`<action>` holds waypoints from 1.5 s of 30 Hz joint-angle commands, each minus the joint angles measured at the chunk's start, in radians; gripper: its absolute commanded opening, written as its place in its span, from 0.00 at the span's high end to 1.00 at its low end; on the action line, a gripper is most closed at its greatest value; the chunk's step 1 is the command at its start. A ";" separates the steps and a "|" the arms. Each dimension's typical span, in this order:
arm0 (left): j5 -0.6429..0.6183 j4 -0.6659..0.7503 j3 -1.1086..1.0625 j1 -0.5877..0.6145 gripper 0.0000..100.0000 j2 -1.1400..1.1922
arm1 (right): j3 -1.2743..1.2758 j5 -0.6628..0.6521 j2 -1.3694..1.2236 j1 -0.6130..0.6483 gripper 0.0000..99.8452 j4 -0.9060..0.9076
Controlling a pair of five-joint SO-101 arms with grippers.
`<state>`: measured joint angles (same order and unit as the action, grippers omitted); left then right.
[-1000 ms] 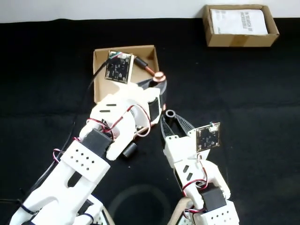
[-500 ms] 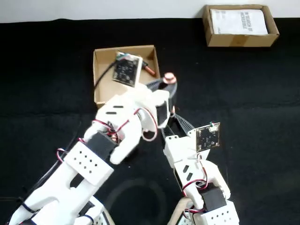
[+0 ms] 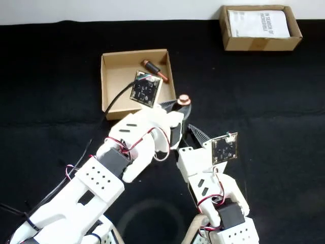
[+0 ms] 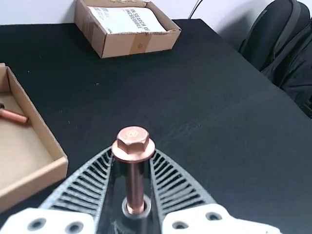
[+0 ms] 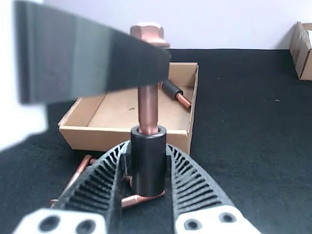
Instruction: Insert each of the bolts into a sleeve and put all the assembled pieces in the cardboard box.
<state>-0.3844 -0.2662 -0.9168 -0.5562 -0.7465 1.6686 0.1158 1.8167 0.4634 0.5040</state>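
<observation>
My left gripper [image 4: 132,155] is shut on a copper bolt [image 4: 132,170], held upright by its shaft with the hex head [image 3: 183,99] on top. Directly below it, my right gripper [image 5: 147,152] is shut on a black sleeve [image 5: 147,161]. The bolt's shaft [image 5: 147,109] enters the sleeve's top opening. In the high view both grippers meet just right of the cardboard box [image 3: 112,81]. One assembled bolt-and-sleeve piece [image 3: 154,70] lies in the box's far corner. Loose copper bolts [image 5: 80,174] lie on the cloth in front of the box.
A second cardboard box [image 3: 233,43] holding a booklet stands at the back right. A dark backpack [image 4: 287,44] sits beyond the table's edge. Black cloth covers the table, with open room to the right of the arms.
My left arm shifted slightly sideways and down, lowering the upright bolt into the sleeve. The right arm has held still.
</observation>
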 commanded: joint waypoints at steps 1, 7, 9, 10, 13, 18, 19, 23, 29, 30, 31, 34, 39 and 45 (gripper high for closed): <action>0.008 0.018 0.005 -0.024 0.99 -0.012 | 0.136 0.005 0.018 -0.001 0.99 -0.007; 0.140 -0.084 0.061 -0.062 0.96 -0.015 | 0.136 0.005 0.018 -0.002 0.99 -0.007; 0.150 -0.195 0.110 -0.070 0.89 -0.015 | 0.136 0.003 0.018 -0.024 0.99 -0.005; 0.150 -0.242 0.131 -0.070 0.85 -0.015 | 0.136 0.003 0.018 -0.035 0.99 -0.005; 0.150 -0.351 0.173 -0.070 0.75 -0.015 | 0.136 0.003 0.018 -0.061 0.99 -0.005; 0.158 -0.477 0.223 -0.061 0.71 -0.053 | 0.136 0.003 0.018 -0.068 0.99 -0.005; 0.160 -0.499 0.225 -0.061 0.71 -0.071 | 0.136 0.003 0.018 -0.068 0.99 -0.005; 0.261 -0.577 0.217 -0.061 0.71 -0.143 | 0.134 0.003 0.018 -0.068 0.99 -0.005; 0.339 -0.710 0.214 0.051 0.74 -0.321 | 0.050 -0.048 0.018 -0.160 0.99 -0.008; 0.342 -0.721 0.208 0.085 0.78 -0.352 | 0.018 -0.064 0.016 -0.177 0.99 -0.010; 0.342 -0.723 0.191 0.124 0.81 -0.383 | -0.013 -0.081 0.016 -0.186 0.99 -0.013; 0.356 -0.724 0.133 0.231 0.94 -0.470 | -0.124 -0.141 -0.045 -0.185 0.99 -0.015; 0.354 -0.700 -0.004 0.358 0.98 -0.627 | -0.332 -0.215 -0.349 -0.153 0.99 -0.110; 0.354 -0.589 -0.251 0.498 0.99 -0.869 | -0.593 -0.319 -0.751 -0.062 0.99 -0.168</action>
<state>-0.0361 -0.9137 -1.0733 -0.1204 -1.5106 1.2436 -0.1527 1.2382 0.3514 0.3690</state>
